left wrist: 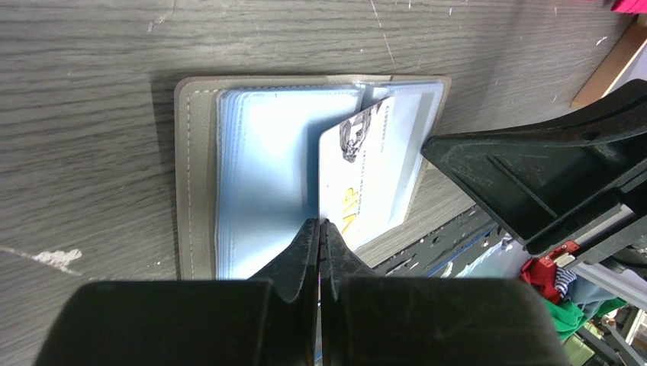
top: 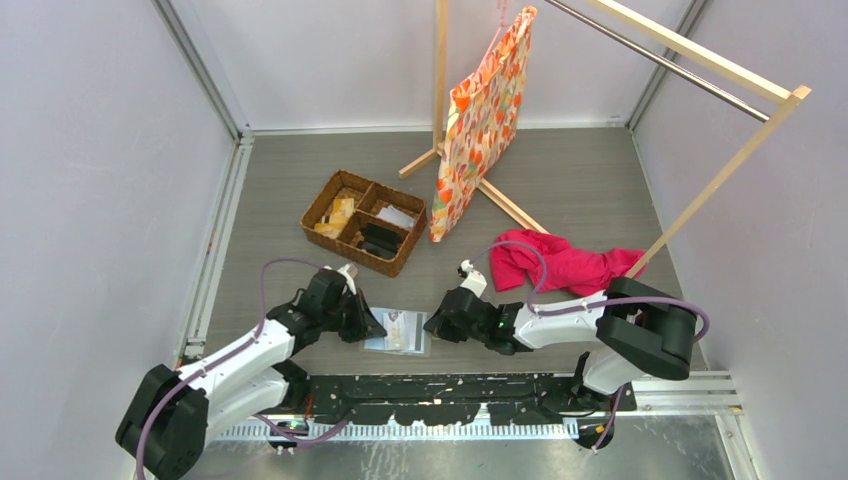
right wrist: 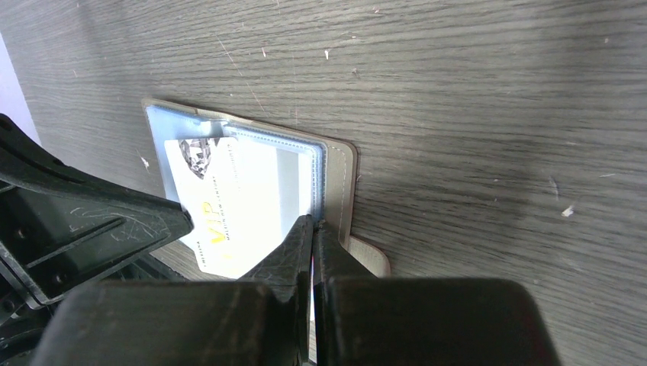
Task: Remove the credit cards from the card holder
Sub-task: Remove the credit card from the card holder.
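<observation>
While the left hand [left wrist: 321, 226] and right hand [right wrist: 313, 223], jaws together, rest on the open card holder [left wrist: 259, 168] at the bench's [top: 560, 180] near edge, 1 half-out credit card [left wrist: 374, 183] likely needs pinching free.

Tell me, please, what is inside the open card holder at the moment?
One whitish VIP card lies askew over the pale blue clear sleeves of the card holder. The stacked sleeves hide whether more cards sit beneath them.
</observation>
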`<state>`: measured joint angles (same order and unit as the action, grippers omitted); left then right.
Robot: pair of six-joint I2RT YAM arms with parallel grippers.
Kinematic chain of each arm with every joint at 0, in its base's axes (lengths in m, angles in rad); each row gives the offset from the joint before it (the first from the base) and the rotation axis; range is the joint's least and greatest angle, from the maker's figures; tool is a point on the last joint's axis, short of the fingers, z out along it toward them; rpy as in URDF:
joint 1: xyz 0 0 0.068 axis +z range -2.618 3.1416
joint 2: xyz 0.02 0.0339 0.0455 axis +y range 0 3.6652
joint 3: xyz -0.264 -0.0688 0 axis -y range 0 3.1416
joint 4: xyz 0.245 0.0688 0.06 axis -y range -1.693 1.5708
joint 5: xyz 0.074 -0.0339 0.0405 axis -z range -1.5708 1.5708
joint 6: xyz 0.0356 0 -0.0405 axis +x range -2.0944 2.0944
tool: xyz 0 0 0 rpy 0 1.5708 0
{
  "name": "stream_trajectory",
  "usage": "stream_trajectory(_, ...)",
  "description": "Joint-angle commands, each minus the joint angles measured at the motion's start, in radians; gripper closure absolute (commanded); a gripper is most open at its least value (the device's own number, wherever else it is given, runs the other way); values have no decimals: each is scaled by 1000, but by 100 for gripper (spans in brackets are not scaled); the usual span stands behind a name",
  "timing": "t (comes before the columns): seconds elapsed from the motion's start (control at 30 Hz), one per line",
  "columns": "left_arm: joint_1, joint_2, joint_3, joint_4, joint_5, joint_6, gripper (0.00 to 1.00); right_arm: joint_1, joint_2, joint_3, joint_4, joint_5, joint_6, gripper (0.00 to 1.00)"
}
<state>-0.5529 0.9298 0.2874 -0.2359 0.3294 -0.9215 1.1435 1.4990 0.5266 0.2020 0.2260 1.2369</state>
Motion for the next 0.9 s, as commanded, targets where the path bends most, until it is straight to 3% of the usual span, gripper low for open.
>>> stream_trajectory(0.0, 10, -56, 28, -81, -13, 26, 100, 5, -12, -17, -16, 10, 7, 96)
stream_trajectory(0.2, 14, -156, 24, -150, -40, 18, 100, 6, -11, -18, -16, 10, 7, 96)
stream_trajectory(0.53, 15, -122, -8, -36, -3, -32, 99, 10, -49, -6, -22, 14, -12, 96)
stream_trajectory(0.87, 15, -110, -9, -25, 2, -26, 99, 27, -122, 11, 54, 26, -93, 85)
